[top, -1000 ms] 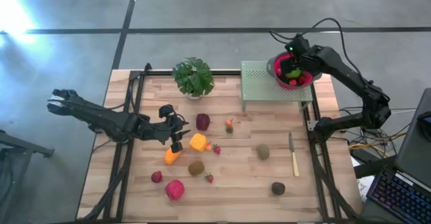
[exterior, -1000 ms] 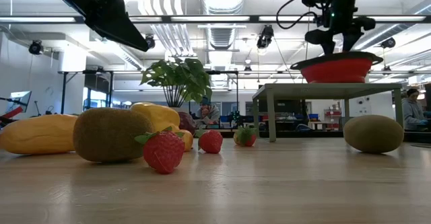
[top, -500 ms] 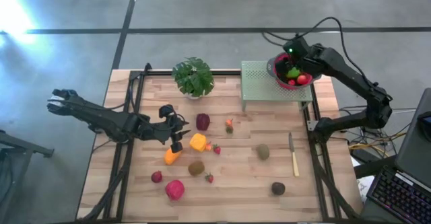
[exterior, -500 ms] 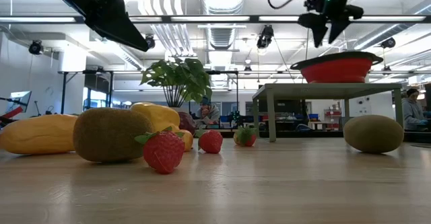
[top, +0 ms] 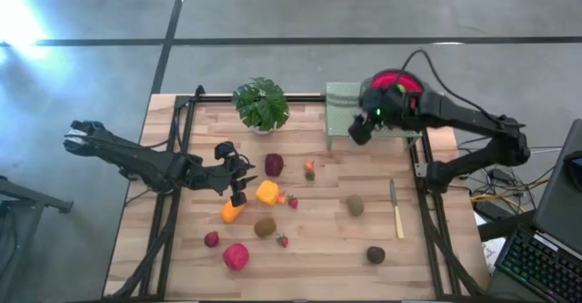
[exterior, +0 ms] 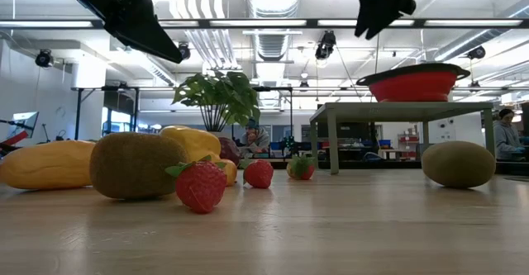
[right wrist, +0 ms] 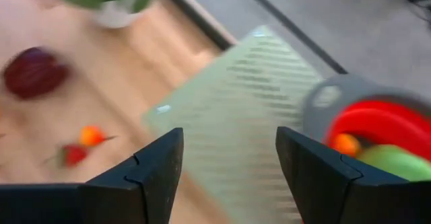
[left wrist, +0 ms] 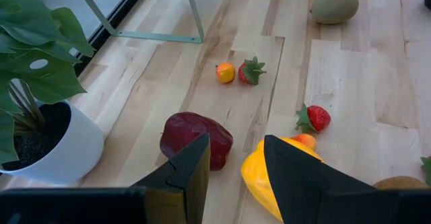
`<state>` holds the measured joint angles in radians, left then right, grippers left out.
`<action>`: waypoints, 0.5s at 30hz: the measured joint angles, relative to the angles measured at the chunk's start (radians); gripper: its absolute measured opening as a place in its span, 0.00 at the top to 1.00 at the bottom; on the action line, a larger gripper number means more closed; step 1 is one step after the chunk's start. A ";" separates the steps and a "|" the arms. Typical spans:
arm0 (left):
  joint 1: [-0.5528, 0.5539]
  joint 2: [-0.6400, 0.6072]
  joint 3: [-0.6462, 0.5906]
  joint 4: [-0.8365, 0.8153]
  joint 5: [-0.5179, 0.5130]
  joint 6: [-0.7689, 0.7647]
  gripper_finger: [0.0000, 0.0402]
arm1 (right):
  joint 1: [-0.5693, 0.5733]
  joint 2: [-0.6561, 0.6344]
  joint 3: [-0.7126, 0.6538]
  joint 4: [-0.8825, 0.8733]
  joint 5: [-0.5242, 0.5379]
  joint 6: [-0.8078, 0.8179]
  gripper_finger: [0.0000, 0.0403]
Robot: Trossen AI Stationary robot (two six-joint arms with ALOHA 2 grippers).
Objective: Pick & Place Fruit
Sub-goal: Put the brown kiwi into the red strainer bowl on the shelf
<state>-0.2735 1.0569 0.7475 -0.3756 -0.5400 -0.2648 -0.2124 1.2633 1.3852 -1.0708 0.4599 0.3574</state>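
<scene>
Bowl (top: 401, 85) contents half hidden behind right gripper (top: 360, 128), fingers apart and empty; left gripper (left wrist: 234, 158) also apart over glossy yellow fruit (left wrist: 283, 175).

Open wood along the surface (top: 436, 267) front right, only a kiwi (top: 376, 255), a darker oval fruit and a knife (top: 396, 210) there. Crowded centre-left: fruit cluster (top: 265, 192) hard by the left claw (top: 240, 192). Back edge blocked by plant (top: 261, 105) and green stand (top: 350, 121).
</scene>
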 joint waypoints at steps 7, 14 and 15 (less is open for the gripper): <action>0.000 0.000 0.000 0.000 0.000 0.000 0.63 | 0.227 0.000 -0.055 -0.001 0.003 0.159 0.38; 0.000 0.000 0.000 0.000 0.000 0.000 0.63 | 0.402 0.000 -0.108 -0.002 0.010 0.336 0.37; 0.000 0.000 0.000 0.000 0.000 0.000 0.63 | 0.422 0.000 -0.113 -0.001 0.011 0.358 0.38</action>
<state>-0.2733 1.0569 0.7475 -0.3756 -0.5400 -0.2649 0.2097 1.2633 1.2717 -1.0722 0.4709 0.7150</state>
